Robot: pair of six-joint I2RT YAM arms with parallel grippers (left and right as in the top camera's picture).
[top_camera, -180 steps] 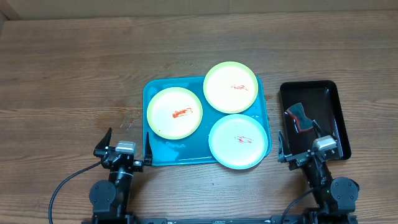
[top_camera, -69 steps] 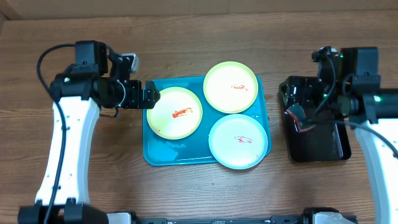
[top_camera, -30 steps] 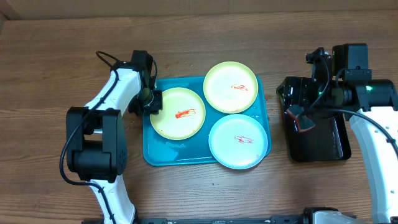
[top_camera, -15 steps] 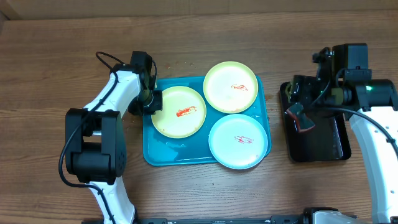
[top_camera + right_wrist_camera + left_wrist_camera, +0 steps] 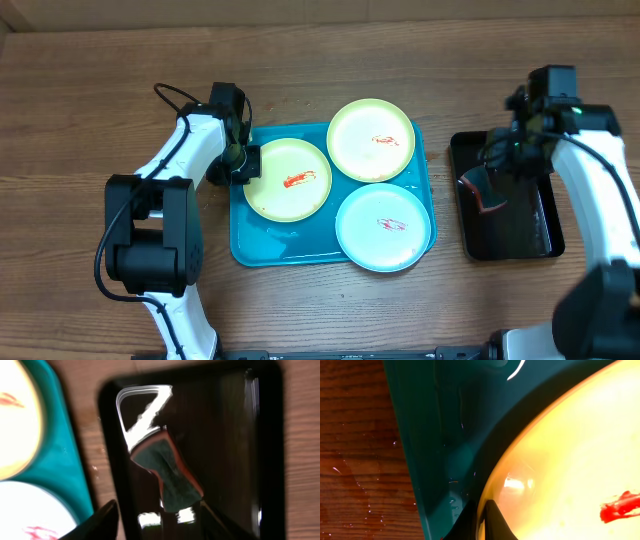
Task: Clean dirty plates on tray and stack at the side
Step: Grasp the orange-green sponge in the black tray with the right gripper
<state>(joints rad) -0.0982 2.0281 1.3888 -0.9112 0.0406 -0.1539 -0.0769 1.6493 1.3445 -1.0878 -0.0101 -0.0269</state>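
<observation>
Three plates lie in the teal tray (image 5: 255, 245), each with a red smear: a yellow-green one at left (image 5: 285, 180), another at the back (image 5: 371, 140), and a mint one in front (image 5: 385, 227). My left gripper (image 5: 243, 162) is shut on the left plate's rim; in the left wrist view the black fingertips (image 5: 492, 522) pinch the plate's edge (image 5: 570, 460) above the tray floor (image 5: 435, 435). My right gripper (image 5: 495, 165) hangs over a dark sponge with a red edge (image 5: 167, 467). Its jaws stand apart well above the sponge.
The sponge lies in a small black tray (image 5: 520, 235) to the right of the teal tray (image 5: 60, 460). Bare wooden table (image 5: 120, 90) surrounds both. The left arm's white links (image 5: 185, 150) reach along the teal tray's left side.
My right arm has swung over the black tray and its jaws have narrowed well above the sponge. The left gripper has moved down to the plate and closed on its rim.
</observation>
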